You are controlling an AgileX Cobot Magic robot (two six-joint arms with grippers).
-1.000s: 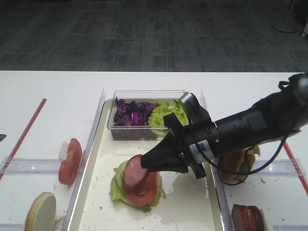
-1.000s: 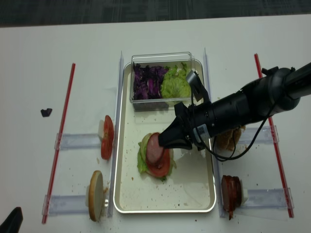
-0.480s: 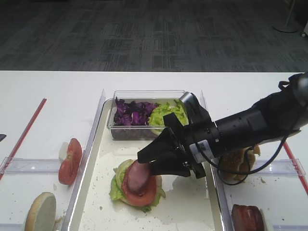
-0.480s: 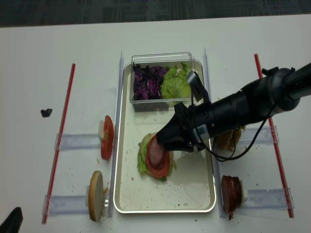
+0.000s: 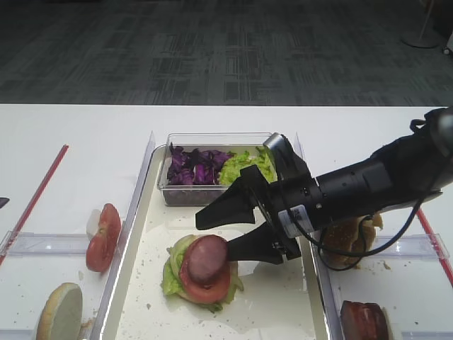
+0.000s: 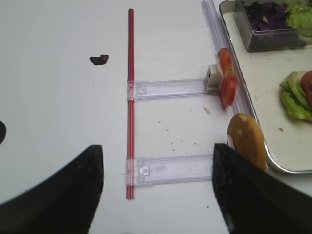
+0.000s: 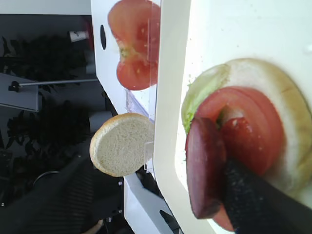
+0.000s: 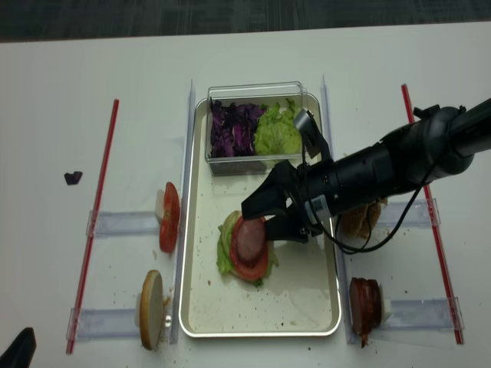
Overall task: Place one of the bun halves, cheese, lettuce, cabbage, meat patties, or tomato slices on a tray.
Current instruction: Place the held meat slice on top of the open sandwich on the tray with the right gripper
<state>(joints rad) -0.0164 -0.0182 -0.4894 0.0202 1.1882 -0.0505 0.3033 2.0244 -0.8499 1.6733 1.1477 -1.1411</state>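
Observation:
A meat patty [image 5: 205, 256] lies tilted on a tomato slice [image 5: 210, 287], lettuce [image 5: 170, 273] and a pale bun half [image 7: 292, 122], stacked on the tray [image 5: 276, 312]. My right gripper [image 5: 214, 242] hangs open right over the patty, its jaws spread wide on either side. In the right wrist view the patty [image 7: 204, 170] leans against one dark finger [image 7: 253, 204]. Seen from above, the right gripper [image 8: 256, 225] reaches over the stack, and the patty [image 8: 247, 239] is free of any grip. My left gripper [image 6: 158, 195] is open over bare table with nothing in it.
A clear box at the tray's far end holds cabbage [image 5: 195, 166] and lettuce [image 5: 244, 168]. Left of the tray stand tomato slices [image 5: 102, 237] and a bun half [image 5: 60, 312]. On the right are another bun [image 5: 347, 237] and meat patties [image 5: 364, 319]. Red strips [image 8: 100, 215] flank the work area.
My right gripper has gone from shut on the meat patty to wide open. The patty dropped out of the grip and settled on the tomato slice.

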